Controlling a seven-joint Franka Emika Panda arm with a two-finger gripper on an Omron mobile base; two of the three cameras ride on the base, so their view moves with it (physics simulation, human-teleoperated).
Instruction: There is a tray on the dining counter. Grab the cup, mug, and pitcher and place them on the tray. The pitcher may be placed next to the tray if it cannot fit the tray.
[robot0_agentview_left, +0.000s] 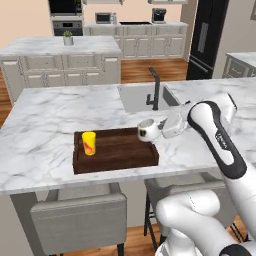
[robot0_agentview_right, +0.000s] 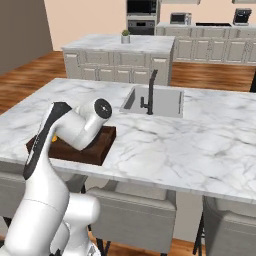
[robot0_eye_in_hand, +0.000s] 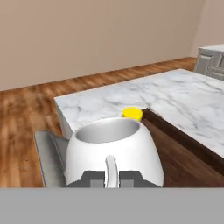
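Note:
My gripper is shut on the handle of the white mug and holds it just above the right end of the dark wooden tray. In the hand view the mug is close, its handle between the dark fingertips of the gripper. The yellow cup stands upright on the tray's left part, and its rim peeks over the mug. The tray lies near the front edge of the dining counter. The pitcher is out of view.
An inset sink with a black faucet lies behind the tray. Grey stools stand under the counter's front edge. A marble island with a potted plant is further back, and a black fridge at the right.

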